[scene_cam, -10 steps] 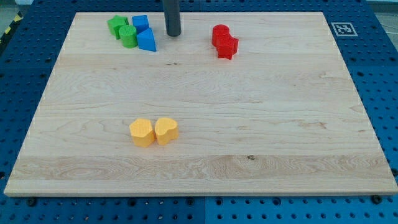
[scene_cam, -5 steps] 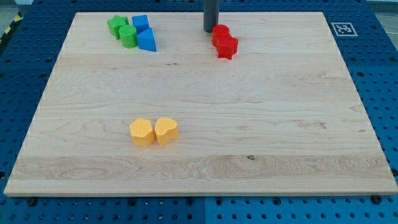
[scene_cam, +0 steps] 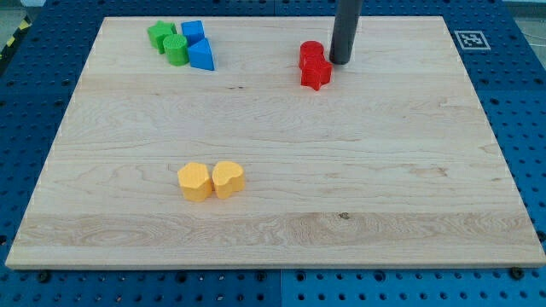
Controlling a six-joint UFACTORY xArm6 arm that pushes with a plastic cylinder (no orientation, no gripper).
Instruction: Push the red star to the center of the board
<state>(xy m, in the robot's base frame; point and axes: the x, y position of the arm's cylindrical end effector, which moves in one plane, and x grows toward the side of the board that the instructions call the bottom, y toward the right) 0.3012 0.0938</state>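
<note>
My tip [scene_cam: 341, 62] has swung from the red pair's left to its right; no pincer here; the red star [scene_cam: 315, 74] sits just lower-left.

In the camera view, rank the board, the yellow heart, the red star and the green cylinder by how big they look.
1. Wooden board, by far.
2. Yellow heart, though it sits nearer the camera.
3. Red star.
4. Green cylinder, close to the star; unsure.

**Wooden table and the blocks on it**

A pale wooden table [scene_cam: 341, 153] is seen. Near the view's top left, green [scene_cam: 169, 41] and blue blocks [scene_cam: 197, 46] are clustered. A red star [scene_cam: 315, 73] touches a red cylinder [scene_cam: 311, 52]. Two yellow blocks [scene_cam: 211, 180] lie side by side lower left.
</note>
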